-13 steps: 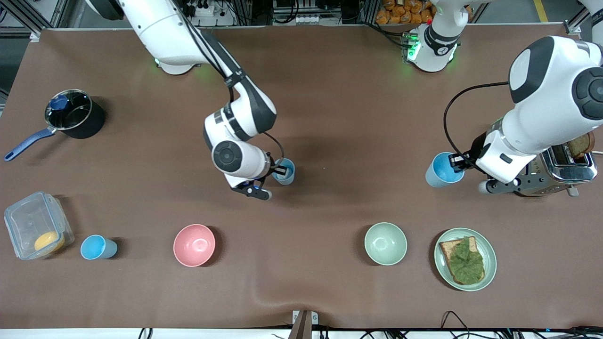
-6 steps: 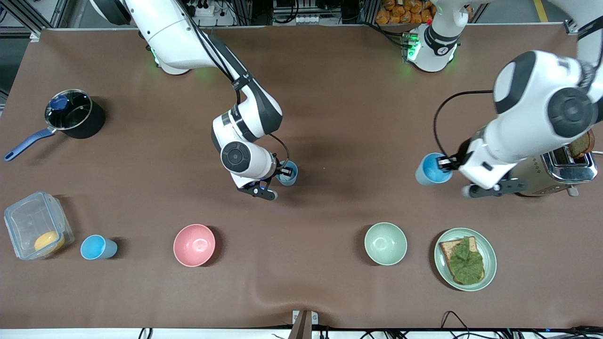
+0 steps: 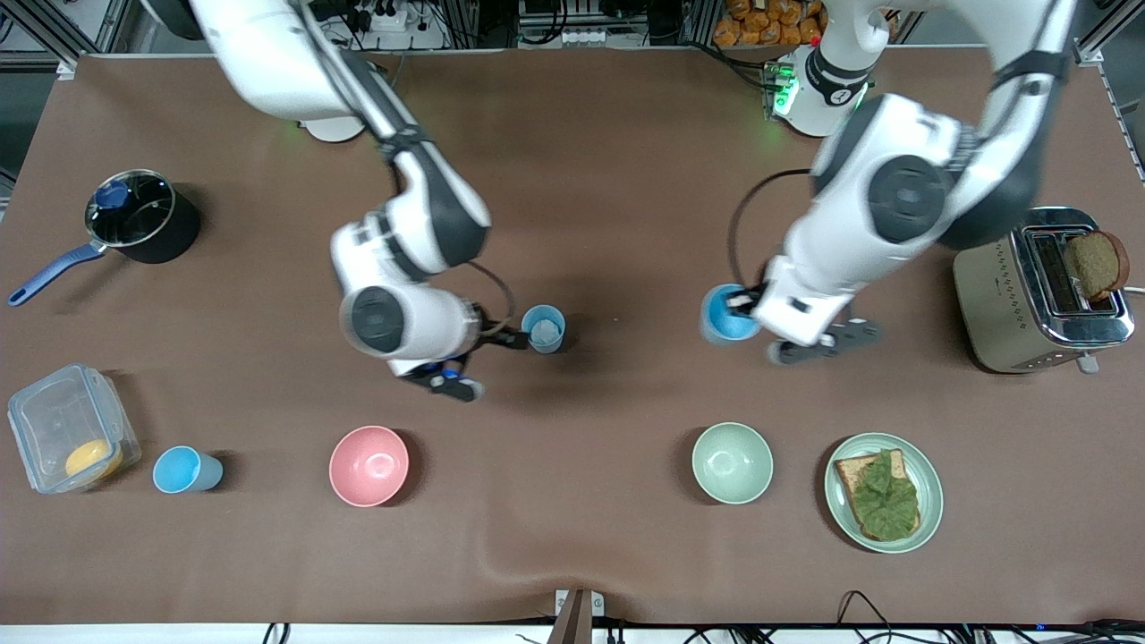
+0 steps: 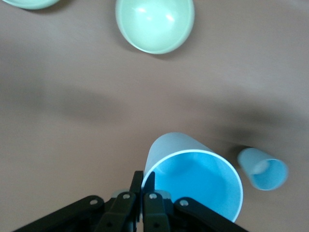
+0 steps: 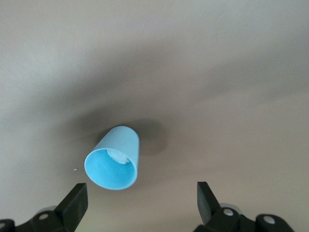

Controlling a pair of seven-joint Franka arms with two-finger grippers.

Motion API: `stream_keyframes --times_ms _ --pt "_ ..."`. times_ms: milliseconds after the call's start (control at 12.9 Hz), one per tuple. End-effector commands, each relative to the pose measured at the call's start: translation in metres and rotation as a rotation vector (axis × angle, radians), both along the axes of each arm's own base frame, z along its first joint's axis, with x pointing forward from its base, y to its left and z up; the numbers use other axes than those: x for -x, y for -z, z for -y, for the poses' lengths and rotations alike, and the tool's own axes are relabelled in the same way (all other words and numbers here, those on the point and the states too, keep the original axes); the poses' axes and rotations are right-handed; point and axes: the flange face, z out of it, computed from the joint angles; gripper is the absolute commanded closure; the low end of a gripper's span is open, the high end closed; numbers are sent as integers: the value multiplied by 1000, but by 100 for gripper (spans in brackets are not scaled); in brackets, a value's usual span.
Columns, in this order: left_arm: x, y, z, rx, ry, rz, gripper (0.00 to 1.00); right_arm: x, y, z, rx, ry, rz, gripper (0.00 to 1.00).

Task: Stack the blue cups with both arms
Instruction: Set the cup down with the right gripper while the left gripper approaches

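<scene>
Front view: the left gripper (image 3: 747,307) pinches the rim of a blue cup (image 3: 723,313), carried upright, mouth up, above bare table (image 3: 626,179) near the middle. The right gripper (image 3: 510,338), fingers spread wide, hangs beside a second blue cup (image 3: 543,327) standing upright, mouth up. A third cup (image 3: 184,470) stands beside the plastic container (image 3: 67,438).

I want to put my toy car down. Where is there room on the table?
Bare patches: between the pink bowl and the pale green bowl, and between the pot and the right arm. Crowded: around the two middle blue cups, where both tools work.
</scene>
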Motion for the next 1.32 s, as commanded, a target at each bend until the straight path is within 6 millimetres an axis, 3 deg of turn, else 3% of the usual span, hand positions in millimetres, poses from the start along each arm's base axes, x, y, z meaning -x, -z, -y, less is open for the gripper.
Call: stream_keyframes --times_ms 0,155,310,543,698,853,1085,1240 --pt "4 22 61 38 -83 -9 100 -11 -38 61 -33 -29 -8 0" --pt "15 41 106 72 -156 13 100 -21 -54 109 43 -45 20 0" --pt "30 59 145 112 -237 24 100 -22 -70 143 108 -110 40 0" --pt "52 94 185 119 -244 22 100 -20 -108 209 80 -124 72 0" --pt "66 119 204 104 -241 21 100 -8 -133 261 94 -156 110 0" --pt "76 137 215 63 -243 38 100 2 -172 299 160 -250 179 0" --pt "77 155 223 76 -239 56 100 41 -212 338 186 -208 213 0" --pt "76 160 222 74 -229 72 100 61 -230 348 184 -218 194 0"
